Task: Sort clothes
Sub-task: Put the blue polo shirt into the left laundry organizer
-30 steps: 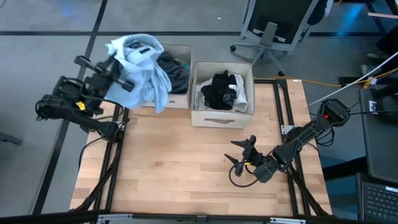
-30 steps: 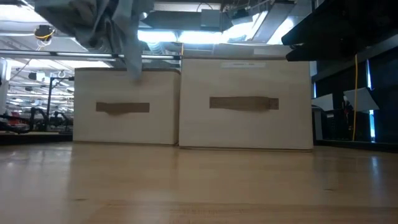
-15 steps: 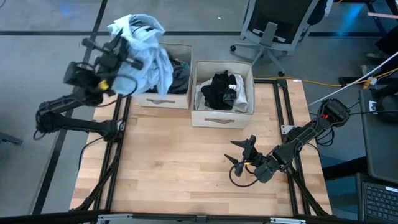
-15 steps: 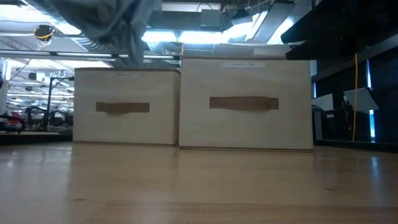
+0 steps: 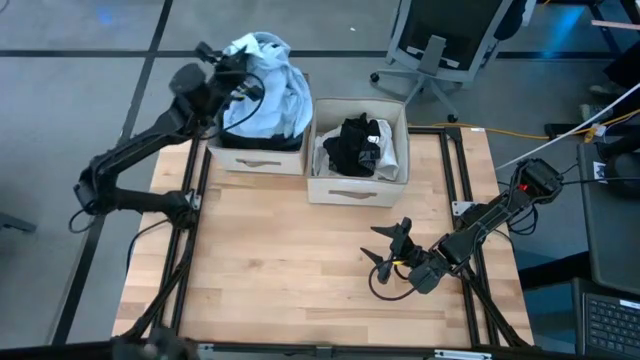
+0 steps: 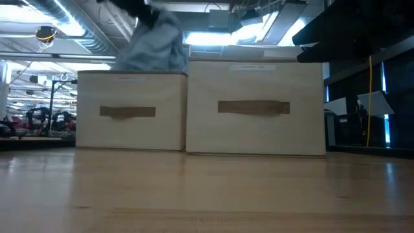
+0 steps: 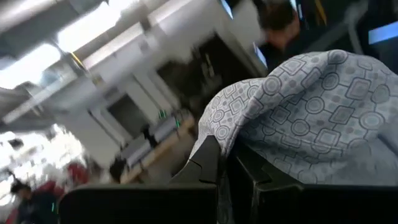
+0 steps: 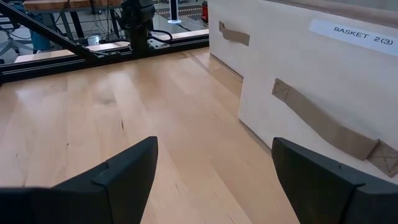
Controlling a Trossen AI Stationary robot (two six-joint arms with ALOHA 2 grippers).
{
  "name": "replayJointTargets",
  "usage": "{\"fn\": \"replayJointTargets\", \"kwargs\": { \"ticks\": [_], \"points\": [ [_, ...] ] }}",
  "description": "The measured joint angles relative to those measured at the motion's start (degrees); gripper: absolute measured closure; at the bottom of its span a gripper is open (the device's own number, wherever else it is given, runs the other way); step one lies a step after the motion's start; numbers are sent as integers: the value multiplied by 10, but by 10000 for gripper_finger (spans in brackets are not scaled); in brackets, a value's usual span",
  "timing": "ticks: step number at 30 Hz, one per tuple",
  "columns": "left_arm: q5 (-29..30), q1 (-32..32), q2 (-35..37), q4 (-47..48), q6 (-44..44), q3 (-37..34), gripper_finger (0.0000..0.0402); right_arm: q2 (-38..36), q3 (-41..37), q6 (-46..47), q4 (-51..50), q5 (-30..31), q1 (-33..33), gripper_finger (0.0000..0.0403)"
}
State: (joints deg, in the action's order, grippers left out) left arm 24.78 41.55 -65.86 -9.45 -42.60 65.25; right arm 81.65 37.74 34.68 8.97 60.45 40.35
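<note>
My left gripper [image 5: 237, 74] is shut on a pale blue-grey garment [image 5: 268, 86] with a printed pattern [image 7: 305, 112], held over the left beige box [image 5: 256, 157]. In the low view the garment [image 6: 155, 45] hangs down to that box's top edge [image 6: 129, 74]. A dark garment [image 5: 240, 138] shows inside the box beneath it. The right beige box [image 5: 352, 188] holds black and white clothes [image 5: 357, 142]. My right gripper [image 5: 390, 256] stands open over the table's near right part, with nothing between its fingers [image 8: 214, 180]. My left gripper pinches a bunched fold of the garment [image 7: 219, 132] between its two shut fingers [image 7: 208, 163]. The fingers come roughly level from the table's left side. The cloth hangs slack below and beyond them, its lower part over the left box's opening.
Both boxes stand side by side at the table's far edge, the right one labelled BASKET 2(3) [image 8: 364, 36]. Bare wood [image 5: 290, 260] lies in front of them. A black frame rail [image 5: 462, 190] runs along the right side, and an office chair [image 5: 440, 45] stands beyond the table.
My left gripper has swung toward the table's right, from beyond the left edge to above the left box, sinking a little and turning. The garment went along with it and now hangs over the box's opening rather than to the left of it.
</note>
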Motion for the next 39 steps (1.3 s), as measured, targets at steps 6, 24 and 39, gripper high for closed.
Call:
{"fn": "replayJointTargets", "kwargs": {
  "ticks": [6, 24, 39],
  "points": [
    [-29, 43, -39, 107, 48, -2, 400, 0, 0, 0, 0, 0, 0, 87],
    [-136, 83, -150, 110, 155, -156, 400, 0, 0, 0, -1, 0, 0, 87],
    [-187, 106, -268, 74, 256, -174, 394, 0, 0, 0, -1, 0, 0, 87]
  ]
}}
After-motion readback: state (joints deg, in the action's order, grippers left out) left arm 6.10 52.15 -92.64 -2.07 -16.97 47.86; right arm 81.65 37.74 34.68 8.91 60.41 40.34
